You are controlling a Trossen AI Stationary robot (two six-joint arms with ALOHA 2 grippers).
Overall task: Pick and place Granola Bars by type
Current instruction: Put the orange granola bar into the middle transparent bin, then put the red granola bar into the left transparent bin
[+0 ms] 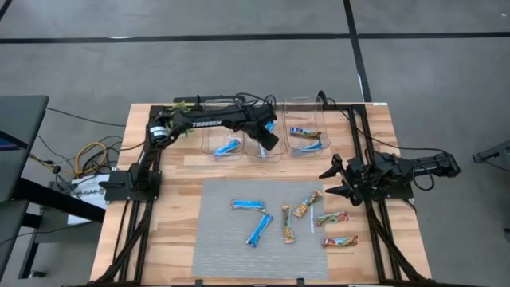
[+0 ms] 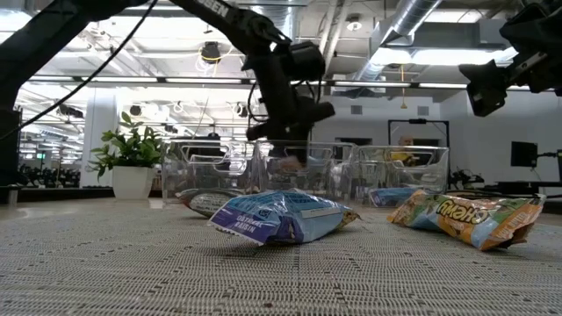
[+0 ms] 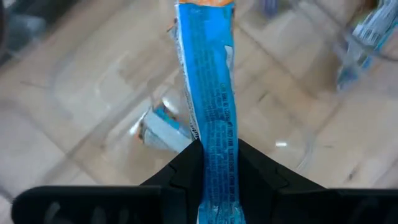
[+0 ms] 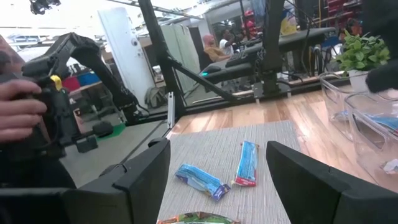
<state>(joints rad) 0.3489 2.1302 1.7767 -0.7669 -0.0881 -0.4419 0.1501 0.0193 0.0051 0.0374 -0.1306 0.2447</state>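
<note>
My left gripper hangs over the middle clear bin at the table's far side, shut on a bright blue granola bar. In the left wrist view another bar lies on the bin floor beneath it. The left bin holds one blue bar; the right bin holds one tan bar and one blue bar. On the grey mat lie two blue bars and several tan ones. My right gripper waits open at the mat's right edge, touching nothing. My left gripper pinches the blue bar between its two fingers near one end, the fingers lying across the bar. It comes from above, slanting down into the bin. The bar is lifted clear and sticks out beyond the fingertips.
Three clear bins stand in a row along the far edge, with a potted plant to their left in the low view. A person's hand shows beyond the table in the right wrist view. Bare wood flanks the mat.
</note>
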